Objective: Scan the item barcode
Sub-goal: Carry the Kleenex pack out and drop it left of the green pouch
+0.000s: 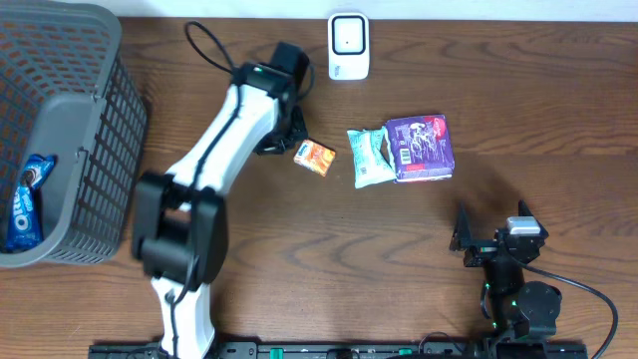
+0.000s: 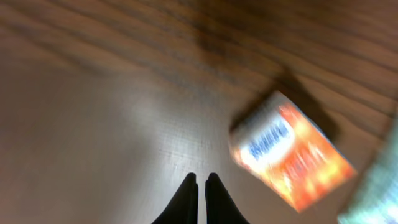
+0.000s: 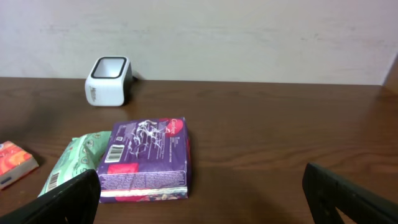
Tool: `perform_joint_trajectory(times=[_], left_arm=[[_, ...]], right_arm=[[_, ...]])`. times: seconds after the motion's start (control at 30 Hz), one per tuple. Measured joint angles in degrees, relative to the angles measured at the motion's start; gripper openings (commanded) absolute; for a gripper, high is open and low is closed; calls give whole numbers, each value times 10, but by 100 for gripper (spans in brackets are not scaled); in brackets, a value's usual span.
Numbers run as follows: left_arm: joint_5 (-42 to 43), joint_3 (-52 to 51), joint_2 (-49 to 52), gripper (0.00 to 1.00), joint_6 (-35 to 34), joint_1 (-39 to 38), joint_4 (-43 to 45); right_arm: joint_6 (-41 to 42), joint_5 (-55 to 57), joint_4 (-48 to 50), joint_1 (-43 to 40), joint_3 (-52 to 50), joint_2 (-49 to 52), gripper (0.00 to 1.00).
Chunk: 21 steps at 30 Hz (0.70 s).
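Note:
A small orange box [image 1: 315, 157] lies on the wooden table, with a green packet [image 1: 369, 156] and a purple package [image 1: 423, 148] to its right. The white barcode scanner [image 1: 348, 46] stands at the far edge. My left gripper [image 1: 286, 143] is just left of the orange box, shut and holding nothing. In the left wrist view its closed tips [image 2: 201, 180] hover over bare wood, and the blurred orange box [image 2: 289, 152] sits up and to the right. My right gripper [image 1: 491, 221] stands open at the near right. It faces the purple package [image 3: 146, 160] and the scanner [image 3: 109, 81].
A grey plastic basket [image 1: 100, 150] fills the left end of the table, with a blue cookie pack [image 1: 27, 199] inside. The green packet [image 3: 71, 162] touches the purple package's left side. Bare wood lies between the items and the right arm.

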Motion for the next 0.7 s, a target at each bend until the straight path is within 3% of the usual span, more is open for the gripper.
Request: perform_joint_trajectory(times=[0.2, 0.4, 0.7], left_arm=[[0, -2, 95, 8, -30, 0, 39], [19, 0, 101, 8, -40, 0, 105], [158, -1, 102, 8, 9, 0, 202]], right_arm=[[0, 0, 0, 0, 0, 0, 99], [0, 0, 0, 0, 0, 0, 99], [0, 0, 0, 0, 0, 0, 99]])
